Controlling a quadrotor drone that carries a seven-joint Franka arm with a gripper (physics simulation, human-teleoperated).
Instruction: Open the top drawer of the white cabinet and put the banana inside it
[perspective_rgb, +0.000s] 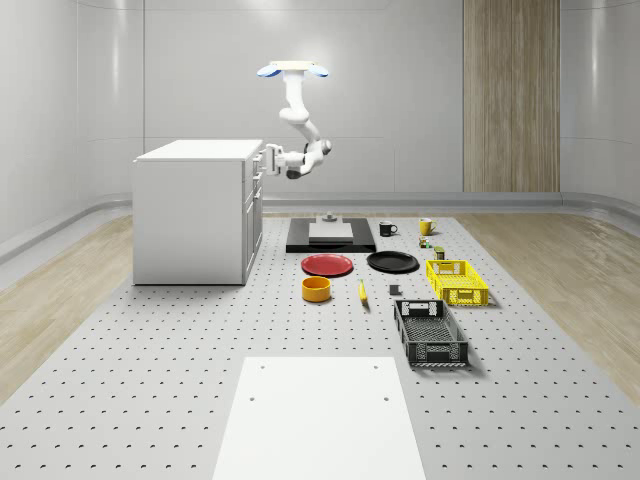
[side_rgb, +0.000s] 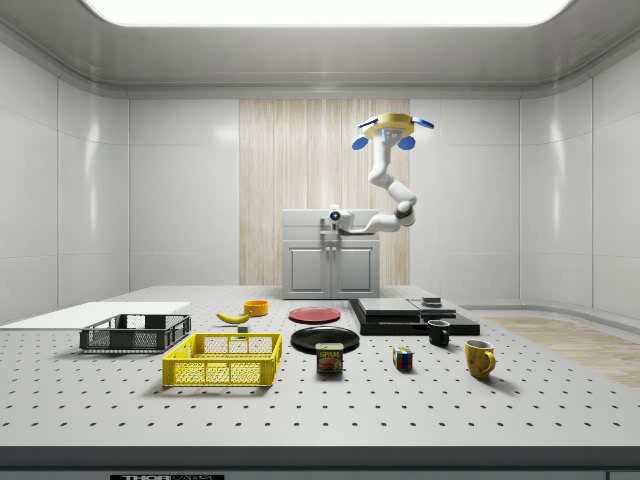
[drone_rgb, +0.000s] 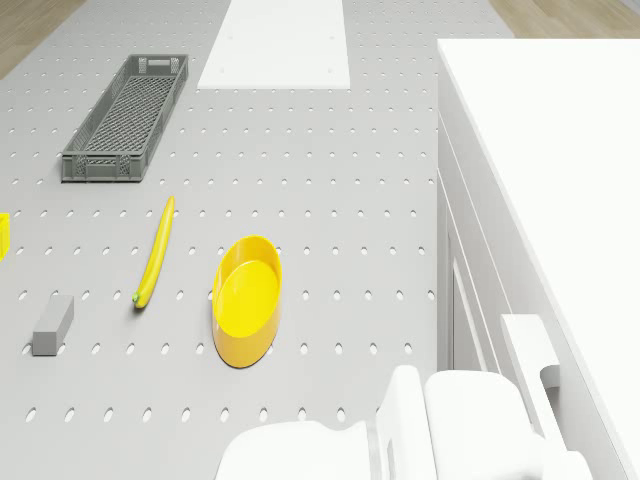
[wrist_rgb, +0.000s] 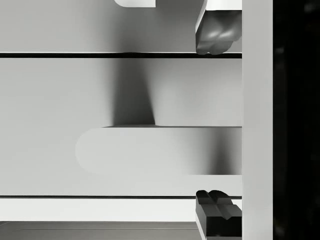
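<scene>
Drone (perspective_rgb: 293, 70): hovers beside the cabinet (perspective_rgb: 195, 215), on its drawer side and above its top, so the arm can reach down and sideways to the front.

Gripper (wrist_rgb: 218, 120): level with the top drawer (wrist_rgb: 100, 90), fingers (wrist_rgb: 216, 39) spread, one each side of the handle (wrist_rgb: 160, 150), not yet closed on it. Judged set for a pull.

Top drawer: looks shut; opening still to do.

Banana (perspective_rgb: 362, 292): lies on the table (perspective_rgb: 150, 380), just beside the orange bowl (perspective_rgb: 317, 289), well apart from the cabinet. Untouched, awaiting the drawer.

Crate (perspective_rgb: 430, 332), yellow basket (perspective_rgb: 456, 281), plates: nearby, uninvolved.
</scene>
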